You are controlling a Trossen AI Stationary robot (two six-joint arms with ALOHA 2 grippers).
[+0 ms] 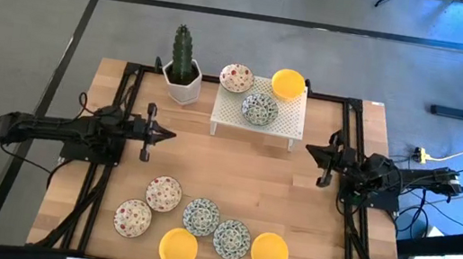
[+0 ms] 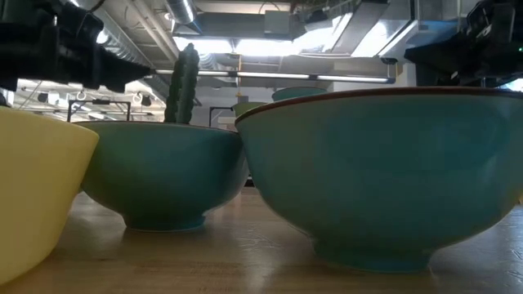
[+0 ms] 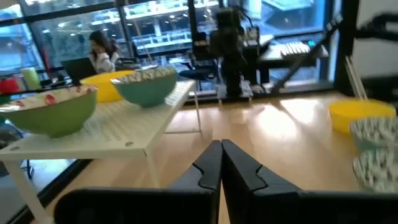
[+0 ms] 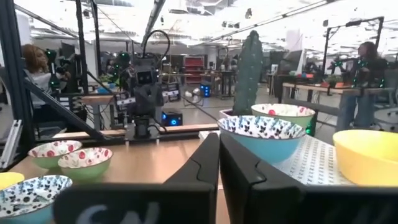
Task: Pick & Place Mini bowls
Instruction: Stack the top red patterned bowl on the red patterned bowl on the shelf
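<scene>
Three mini bowls stand on the white perforated rack (image 1: 291, 124) at the table's far side: a red-speckled one (image 1: 237, 78), a blue-green one (image 1: 260, 109) and a yellow one (image 1: 288, 83). Several more sit on the wood near the front edge, among them a red-speckled bowl (image 1: 163, 194), a blue-green bowl (image 1: 201, 216) and a yellow bowl (image 1: 270, 252). My left gripper (image 1: 172, 136) hovers shut at mid-left, pointing level toward the table's middle. My right gripper (image 1: 309, 148) hovers shut at mid-right, facing it. Neither has anything between its fingers (image 3: 211, 163) (image 4: 205, 158).
A cactus in a white pot (image 1: 186, 73) stands left of the rack. Bare wood (image 1: 235, 171) lies between the two grippers. In the low view the front bowls (image 2: 384, 171) fill the picture. People sit in the room beyond the table (image 3: 102, 50).
</scene>
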